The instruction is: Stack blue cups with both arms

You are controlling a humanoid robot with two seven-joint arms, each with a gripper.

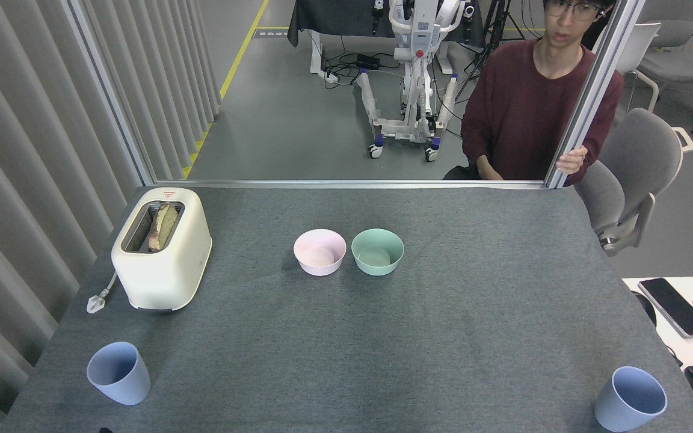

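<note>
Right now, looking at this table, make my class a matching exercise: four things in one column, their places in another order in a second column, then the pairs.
Things:
1. toaster
2. pink bowl
3. mint-green bowl
4. phone

Places:
A. white desk, far right
B. centre, right of its neighbour
C. left side of the grey table
D. centre, left of its neighbour

Pairs: 1-C, 2-D, 3-B, 4-A

On the worktop, one cup stands at the near left corner and the other cup at the near right corner, well apart. Two bowls sit side by side near the middle, just apart. A toaster stands at the far left, behind the left cup, with bread in its slot. A person sits behind the far right edge.
</note>
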